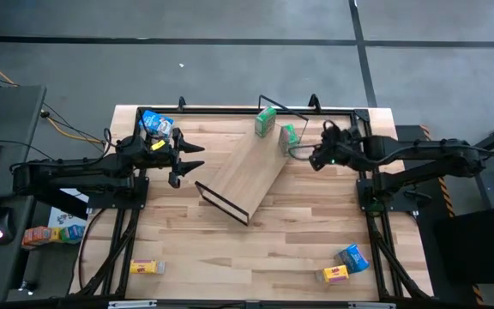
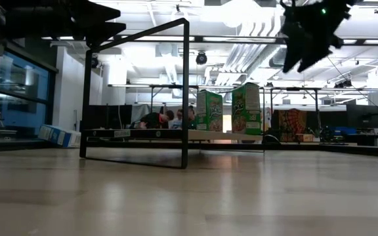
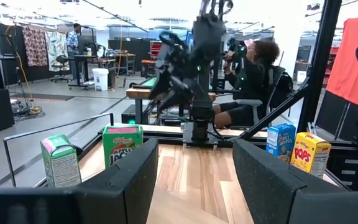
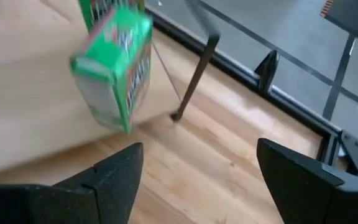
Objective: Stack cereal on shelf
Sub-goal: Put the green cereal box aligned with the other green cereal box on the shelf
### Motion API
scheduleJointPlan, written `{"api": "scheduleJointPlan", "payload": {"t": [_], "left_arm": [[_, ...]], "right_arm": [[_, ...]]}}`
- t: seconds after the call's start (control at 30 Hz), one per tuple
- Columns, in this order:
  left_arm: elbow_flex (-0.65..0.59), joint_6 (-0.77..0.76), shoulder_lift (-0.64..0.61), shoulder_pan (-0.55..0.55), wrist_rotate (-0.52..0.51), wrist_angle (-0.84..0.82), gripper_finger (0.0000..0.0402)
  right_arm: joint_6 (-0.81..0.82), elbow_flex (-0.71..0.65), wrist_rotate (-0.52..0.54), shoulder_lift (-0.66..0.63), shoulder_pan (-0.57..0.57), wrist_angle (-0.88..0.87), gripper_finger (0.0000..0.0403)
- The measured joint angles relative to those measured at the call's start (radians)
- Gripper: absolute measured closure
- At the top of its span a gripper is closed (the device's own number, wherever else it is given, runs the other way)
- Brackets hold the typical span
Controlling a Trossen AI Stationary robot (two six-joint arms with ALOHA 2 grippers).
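Observation:
The shelf [image 1: 245, 170], a light-wood board with black wire ends, lies slantwise on the table's middle. Two green cereal boxes [image 1: 266, 120] [image 1: 288, 136] stand upright on its far end, also seen in the low view [image 2: 209, 110] [image 2: 246, 108]. My right gripper [image 1: 314, 154] hovers open just right of the nearer green box [image 4: 114, 62], tilted down, nothing between its fingers. My left gripper [image 1: 197, 157] stands open and level left of the shelf, holding nothing. A blue box [image 1: 155, 124] lies behind the left arm.
A yellow box [image 1: 147, 267] lies near the front left corner. Another yellow box [image 1: 336, 274] and a blue box [image 1: 352, 257] lie at the front right. The shelf's raised wire frame [image 2: 136, 92] stands at its near end. Bare tabletop lies in front of the shelf.

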Motion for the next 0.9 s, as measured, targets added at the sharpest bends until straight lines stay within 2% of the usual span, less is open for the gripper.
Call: {"api": "scheduleJointPlan", "payload": {"t": [0.23, 0.33, 0.57, 0.63, 0.7, 0.9], "left_arm": [[0.000, 0.000, 0.000, 0.000, 0.000, 0.000, 0.0204], [0.000, 0.000, 0.000, 0.000, 0.000, 0.000, 0.0204], [0.000, 0.000, 0.000, 0.000, 0.000, 0.000, 0.0204], [0.000, 0.000, 0.000, 0.000, 0.000, 0.000, 0.0204], [0.000, 0.000, 0.000, 0.000, 0.000, 0.000, 0.0204], [0.000, 0.000, 0.000, 0.000, 0.000, 0.000, 0.0204]], "right_arm": [[0.079, -0.154, 0.024, 0.000, 0.039, 0.147, 0.0100], [0.044, -0.212, -0.025, 0.000, 0.035, 0.258, 0.0100], [0.036, -0.286, -0.020, 0.000, 0.007, 0.385, 0.0113], [0.030, -0.310, -0.020, 0.000, -0.004, 0.438, 0.0140], [0.019, -0.347, -0.024, 0.000, -0.011, 0.517, 0.0184], [-0.008, -0.497, -0.070, 0.002, -0.034, 0.835, 0.0377]]}}
